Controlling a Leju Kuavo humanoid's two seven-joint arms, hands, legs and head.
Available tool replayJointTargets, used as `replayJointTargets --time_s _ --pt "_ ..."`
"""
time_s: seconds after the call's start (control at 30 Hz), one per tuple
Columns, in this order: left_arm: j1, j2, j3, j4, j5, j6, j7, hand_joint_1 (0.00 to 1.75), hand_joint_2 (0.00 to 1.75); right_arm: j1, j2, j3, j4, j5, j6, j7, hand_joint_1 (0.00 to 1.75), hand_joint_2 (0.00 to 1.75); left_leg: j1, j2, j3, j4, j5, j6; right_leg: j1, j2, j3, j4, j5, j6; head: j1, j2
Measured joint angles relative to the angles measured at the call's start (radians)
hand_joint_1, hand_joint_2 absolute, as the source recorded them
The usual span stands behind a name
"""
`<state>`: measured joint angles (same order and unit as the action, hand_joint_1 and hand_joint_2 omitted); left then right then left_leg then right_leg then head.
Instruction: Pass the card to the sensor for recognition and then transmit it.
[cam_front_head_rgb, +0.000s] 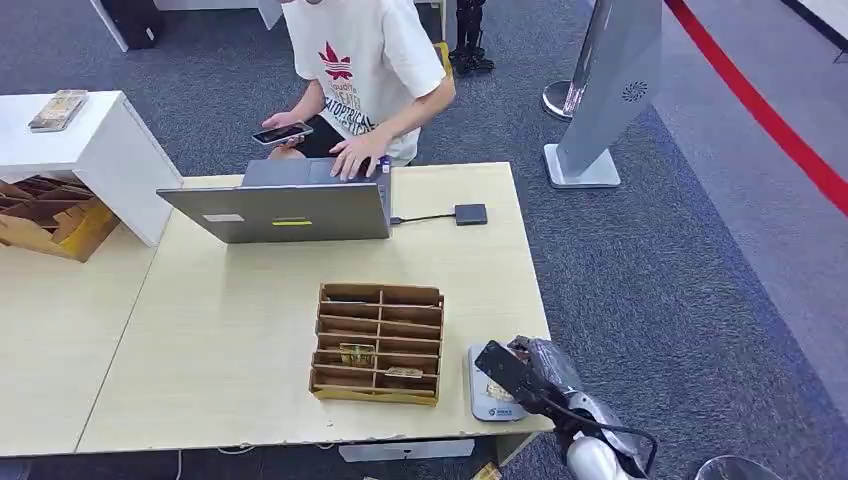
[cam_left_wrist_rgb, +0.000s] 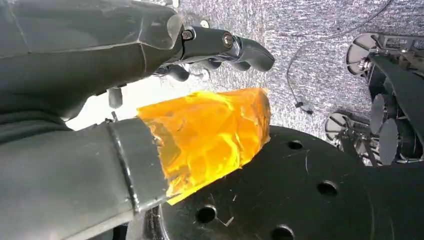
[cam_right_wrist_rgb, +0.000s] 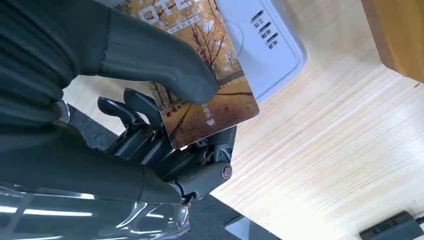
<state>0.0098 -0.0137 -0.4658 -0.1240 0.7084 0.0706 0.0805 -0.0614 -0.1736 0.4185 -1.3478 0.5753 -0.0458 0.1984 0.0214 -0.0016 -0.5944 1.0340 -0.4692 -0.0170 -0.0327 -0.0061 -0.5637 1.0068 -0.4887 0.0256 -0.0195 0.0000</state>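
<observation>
I see the pale wood desk (cam_front_head_rgb: 230, 340) on grey carpet (cam_front_head_rgb: 680, 260). Right hand (cam_right_wrist_rgb: 150, 100) fingers pinch the autumn-print card (cam_right_wrist_rgb: 210, 95) over the white sensor pad (cam_right_wrist_rgb: 270, 45). Left hand (cam_left_wrist_rgb: 150, 55) open and empty.

right hand (cam_right_wrist_rgb: 150, 115) pinching an autumn-tree card (cam_right_wrist_rgb: 210, 85) thumb on top, over the pale sensor (cam_right_wrist_rgb: 265, 45) up at 1 o'clock, wooden table (cam_right_wrist_rgb: 340, 150) underneath
</observation>
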Motion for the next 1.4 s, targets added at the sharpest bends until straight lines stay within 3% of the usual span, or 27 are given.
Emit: replayJointTargets --time_s 1.4 --pt "0.000 0.002 -0.019 0.000 0.004 0.000 -0.001 0.00 0.00 -0.001 0.003 -0.002 0.002 0.005 0.002 0.000 1.75 1.75 0.000 0.000 0.000 0.000 0.000 0.000 0.000 0.000 0.000 0.000 0.000 0.000 0.000 0.000"
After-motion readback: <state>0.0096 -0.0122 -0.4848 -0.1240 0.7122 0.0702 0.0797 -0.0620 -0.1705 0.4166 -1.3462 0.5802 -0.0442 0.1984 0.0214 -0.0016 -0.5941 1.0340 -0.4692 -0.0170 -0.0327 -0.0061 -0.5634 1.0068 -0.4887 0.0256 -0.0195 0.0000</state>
